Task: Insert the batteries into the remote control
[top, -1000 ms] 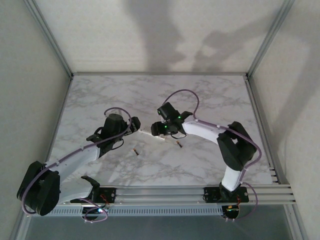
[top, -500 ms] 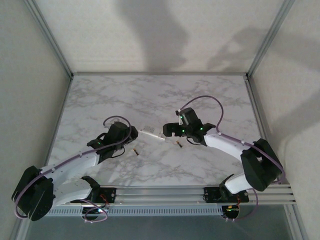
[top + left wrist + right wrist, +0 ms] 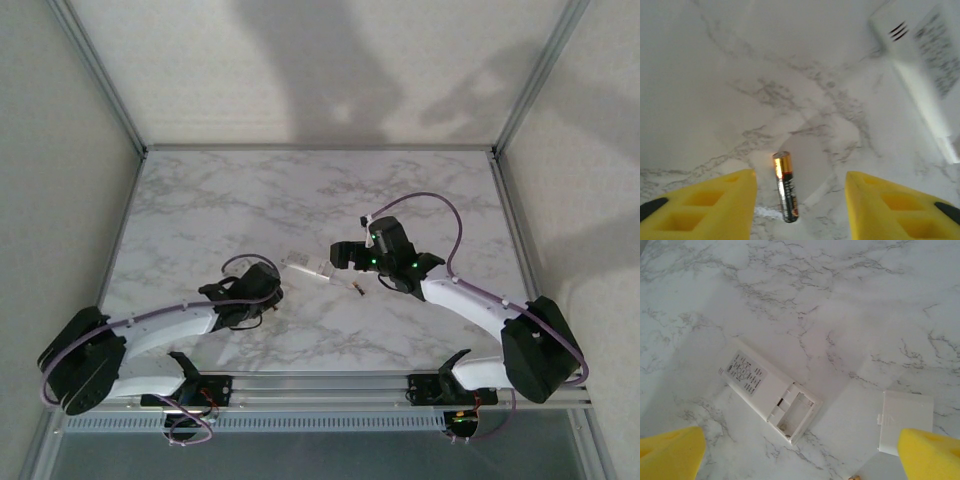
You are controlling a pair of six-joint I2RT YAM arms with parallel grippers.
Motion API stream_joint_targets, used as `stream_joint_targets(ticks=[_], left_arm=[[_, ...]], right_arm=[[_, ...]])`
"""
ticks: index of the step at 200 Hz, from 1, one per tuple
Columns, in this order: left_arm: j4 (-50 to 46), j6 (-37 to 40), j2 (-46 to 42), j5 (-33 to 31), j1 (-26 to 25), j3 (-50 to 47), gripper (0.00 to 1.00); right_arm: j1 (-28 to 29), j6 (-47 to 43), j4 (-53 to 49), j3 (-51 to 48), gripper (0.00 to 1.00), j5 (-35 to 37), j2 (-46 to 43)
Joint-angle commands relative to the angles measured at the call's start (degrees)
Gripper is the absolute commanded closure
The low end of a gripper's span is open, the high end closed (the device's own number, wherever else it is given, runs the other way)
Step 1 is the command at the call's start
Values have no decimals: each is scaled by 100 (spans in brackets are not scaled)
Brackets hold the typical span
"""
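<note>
Left gripper [image 3: 801,197] had its jaws apart either side of a battery [image 3: 785,186]; right gripper [image 3: 801,452] spread wide above the remote [image 3: 767,390].

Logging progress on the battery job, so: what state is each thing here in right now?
Slim white rectangular remote control: back up, battery compartment open and empty.
Flat white plastic compartment cover: off, lying beside the remote control.
Black-and-copper cylindrical battery: lying loose, untouched.
Second battery: loose, near the remote control.
Left gripper: open, fingers either side of the first battery.
Right gripper: open, empty.
</note>
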Motion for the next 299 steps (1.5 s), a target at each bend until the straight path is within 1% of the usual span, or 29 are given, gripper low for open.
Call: stream_joint_targets(ticks=[1,61,93,121,164,188,214,241,261,299], left_arm=[[-314,-344,334,-80,-102,43,56],[-331,-234,832,-139,-141,318,58],[-467,-116,1105,-188,-135,564,62],[-460,-108,1217,-97,-139,625,66],[-665,40,1322,-89,-142,942,67],[-700,112,1471,-62,-138,975,68],[-568,112,1605,54,-141,877,70],[-541,152,1537,33,-139,867,83],[-666,263,1348,-139,-138,969,89],[-647,739,1067,-350,-141,1159,89]], right_arm=[[-39,89,33,-84,1,75,-135],[-43,124,51,-101,1,63,-99],[-47,155,46,-70,1,1,-10],[-46,159,35,-67,1,5,-8],[-45,178,24,-48,1,-11,25],[-46,183,14,-48,1,-7,18],[-47,184,5,-42,1,10,28],[-47,191,4,-44,1,8,40],[-55,185,-1,-40,1,18,35],[-67,185,5,-47,1,-2,57]])
